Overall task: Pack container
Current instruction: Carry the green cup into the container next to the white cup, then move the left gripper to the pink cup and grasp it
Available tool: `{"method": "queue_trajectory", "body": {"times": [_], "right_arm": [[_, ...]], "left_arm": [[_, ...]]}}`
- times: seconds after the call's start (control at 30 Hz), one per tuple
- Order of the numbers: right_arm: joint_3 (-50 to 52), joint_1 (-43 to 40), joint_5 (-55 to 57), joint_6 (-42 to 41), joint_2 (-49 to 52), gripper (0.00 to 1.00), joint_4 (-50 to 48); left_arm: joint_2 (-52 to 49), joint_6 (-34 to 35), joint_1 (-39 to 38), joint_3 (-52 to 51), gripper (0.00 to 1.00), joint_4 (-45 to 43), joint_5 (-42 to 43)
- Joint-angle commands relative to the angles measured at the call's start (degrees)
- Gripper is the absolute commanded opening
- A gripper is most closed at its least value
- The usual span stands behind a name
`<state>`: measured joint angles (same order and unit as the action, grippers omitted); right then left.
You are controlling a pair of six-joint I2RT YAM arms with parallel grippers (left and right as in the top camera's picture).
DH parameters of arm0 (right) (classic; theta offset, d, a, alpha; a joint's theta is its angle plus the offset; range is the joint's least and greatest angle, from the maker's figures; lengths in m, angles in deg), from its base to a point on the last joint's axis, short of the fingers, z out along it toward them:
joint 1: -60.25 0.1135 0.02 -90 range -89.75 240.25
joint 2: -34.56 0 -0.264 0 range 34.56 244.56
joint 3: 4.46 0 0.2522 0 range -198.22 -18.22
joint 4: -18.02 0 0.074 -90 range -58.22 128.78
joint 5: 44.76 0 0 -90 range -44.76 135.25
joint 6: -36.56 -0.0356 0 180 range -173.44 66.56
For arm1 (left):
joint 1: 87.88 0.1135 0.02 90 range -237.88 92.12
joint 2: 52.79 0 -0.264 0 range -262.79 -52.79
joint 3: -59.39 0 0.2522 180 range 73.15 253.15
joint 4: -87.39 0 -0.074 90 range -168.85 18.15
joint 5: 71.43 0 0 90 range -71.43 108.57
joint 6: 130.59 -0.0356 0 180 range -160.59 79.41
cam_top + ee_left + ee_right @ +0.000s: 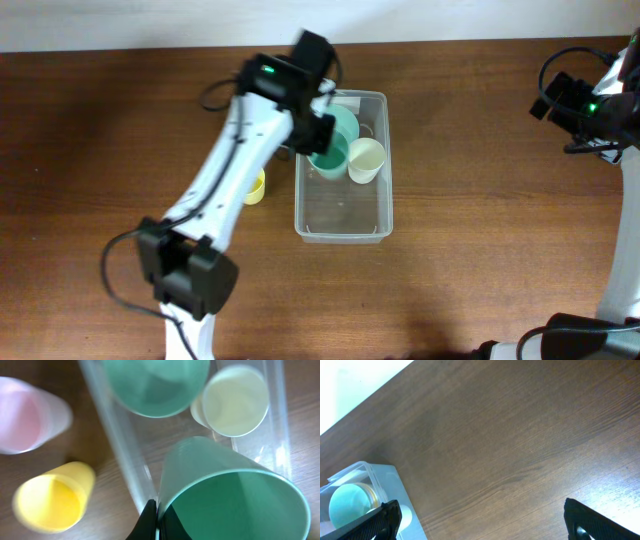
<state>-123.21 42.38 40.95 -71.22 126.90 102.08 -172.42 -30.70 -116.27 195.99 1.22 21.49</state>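
Brown wood-grain table [480, 180] spreads wide on every side, and most of it is bare to the right and toward the near edge. At its middle sits the clear plastic rectangular container [342, 210], long axis running away from the robot. Its far half is filling up; its near half shows only bare floor.

The white left arm [225, 175] reaches across to the container's far-left corner. The right arm [600, 105] is parked well apart by the table's right edge.

Inside, a wide translucent green bowl [155, 385] lies against the far wall, with a pale cream plastic cup [235, 400] just beside it. A translucent green plastic cup [235, 500] hangs tilted over the container's inside, beside the cream cup, its rim pinched between the closed fingers of the left gripper [156, 522]. Whether the green cup touches the floor I cannot tell.

Left to pack, by my reading, are a yellow plastic cup [52, 500] and a pink plastic cup [25, 415], both outside near the left wall. The yellow cup lies partly under the arm in the overhead view; the pink cup shows only in the left wrist view.

The right gripper [482, 520] is spread wide, holding nothing. Room is tight at the far end, so the held cup probably needs the open near half.
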Motion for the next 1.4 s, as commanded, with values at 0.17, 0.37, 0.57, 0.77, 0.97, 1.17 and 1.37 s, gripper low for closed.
{"method": "queue_trajectory", "body": {"times": [0.17, 0.37, 0.57, 0.77, 0.97, 1.17, 1.37], "right_arm": [[-0.1, -0.2, 0.5, 0.2, 0.1, 0.99, 0.0], [-0.1, -0.2, 0.5, 0.2, 0.1, 0.99, 0.0], [-0.1, -0.2, 0.5, 0.2, 0.1, 0.99, 0.0], [-0.1, -0.2, 0.5, 0.2, 0.1, 0.99, 0.0], [-0.1, -0.2, 0.5, 0.2, 0.1, 0.99, 0.0], [-0.1, -0.2, 0.5, 0.2, 0.1, 0.99, 0.0], [-0.1, -0.2, 0.5, 0.2, 0.1, 0.99, 0.0]], "left_arm": [[-9.2, -0.9, -0.7, -1.3, 0.01, -3.9, -5.8], [-12.5, -0.1, 1.0, -1.3, 0.04, -4.9, -5.7], [-12.0, 0.0, 1.7, 3.6, 0.75, -3.4, -5.0], [-9.7, -0.1, 2.0, 21.0, 1.00, 7.0, -4.7], [-9.5, -0.1, 9.0, 29.0, 0.99, 10.2, -9.0], [-14.9, -0.1, 18.8, 29.0, 0.78, 9.8, -4.3], [-24.5, -0.7, 22.6, 29.0, 0.62, 9.9, 1.0]]}}
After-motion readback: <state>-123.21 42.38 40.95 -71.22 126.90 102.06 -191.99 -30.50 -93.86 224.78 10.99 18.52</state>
